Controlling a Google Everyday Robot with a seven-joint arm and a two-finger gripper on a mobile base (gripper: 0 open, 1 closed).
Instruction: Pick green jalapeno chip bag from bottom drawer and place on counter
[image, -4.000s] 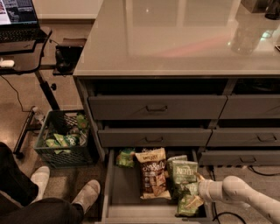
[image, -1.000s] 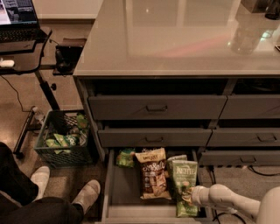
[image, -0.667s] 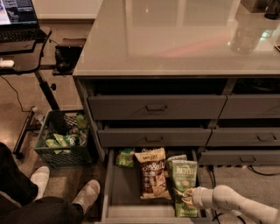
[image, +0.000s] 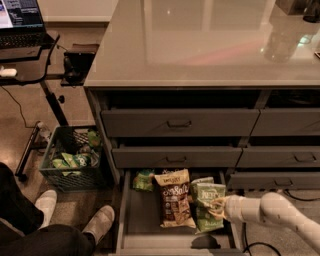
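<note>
The bottom drawer (image: 127, 210) is pulled open under the counter (image: 200, 45). In it lie a brown-and-cream bag (image: 174, 197), a green bag with a white label (image: 209, 194) and a small green bag at the back left (image: 143, 180). The green jalapeno chip bag (image: 210, 223) shows at the drawer's right side and is the labelled bag, with a dark shadow in front of it. My gripper (image: 216, 208) reaches in from the right on its white arm (image: 270, 212) and pinches the middle of the jalapeno bag.
Two closed drawers with bar handles (image: 179, 123) sit above the open one. A plastic crate (image: 70, 157) with green bags stands on the floor to the left. A person's legs and shoes (image: 97, 225) are at the lower left. A laptop stand (image: 30, 55) is at the far left.
My gripper tip has moved from the drawer's front right corner toward the back. The jalapeno bag's lower end now sits farther from the drawer front, and a dark shadow shows there.
</note>
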